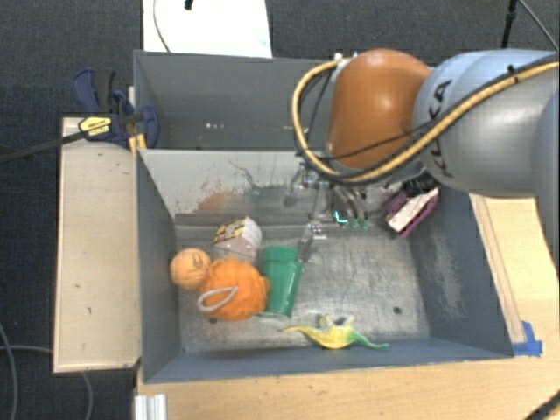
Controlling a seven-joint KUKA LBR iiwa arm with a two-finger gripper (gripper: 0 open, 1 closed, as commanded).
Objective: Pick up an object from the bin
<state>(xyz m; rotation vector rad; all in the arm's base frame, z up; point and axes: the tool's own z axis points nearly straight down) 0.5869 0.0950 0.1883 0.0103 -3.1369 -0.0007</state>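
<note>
Whether the jaws are apart or together cannot be told; they hang under the arm's orange cover (pixel 376 103) just above the upper rim of a green cup (pixel 282 283) lying on its side near the middle of the bin (pixel 455 278). Left of the cup sit an orange knitted ball (pixel 236 289), a smaller orange ball (pixel 187 268) and a crumpled wrapper (pixel 238 234), with a yellow-green toy lizard (pixel 332 332) by the front wall. The bin's grey floor is scratched and scuffed, and dark carpet (pixel 52 42) lies around it.
</note>
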